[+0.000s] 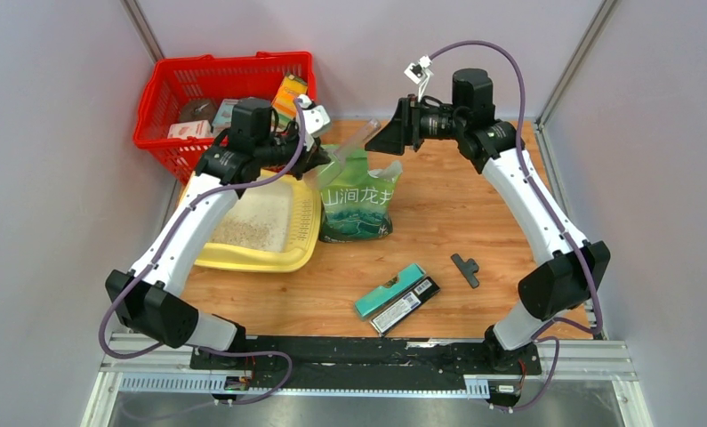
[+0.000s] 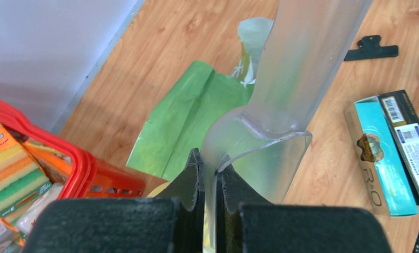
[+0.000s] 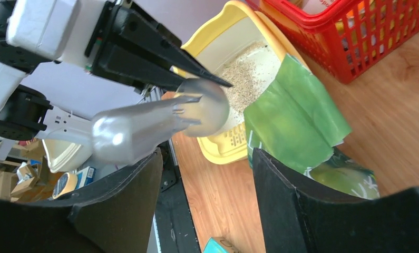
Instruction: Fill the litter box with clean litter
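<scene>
Left gripper (image 2: 207,158) is pinched tight on the rim of the clear scoop (image 2: 302,63), handle sticking out twd the right gripper (image 3: 204,158), whose jaws are apart w/ nothing in them. Litter box (image 1: 261,258) sits table-left, just beside the green bag (image 1: 358,209). The left arm covers its left side, so can't call the long axis. Some litter (image 1: 252,222) inside.

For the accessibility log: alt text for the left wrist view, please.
The left pincer is clamped shut on the wall of a translucent scoop. Behind it a green bag sits on the wooden table, red basket at left, teal box at right.
</scene>
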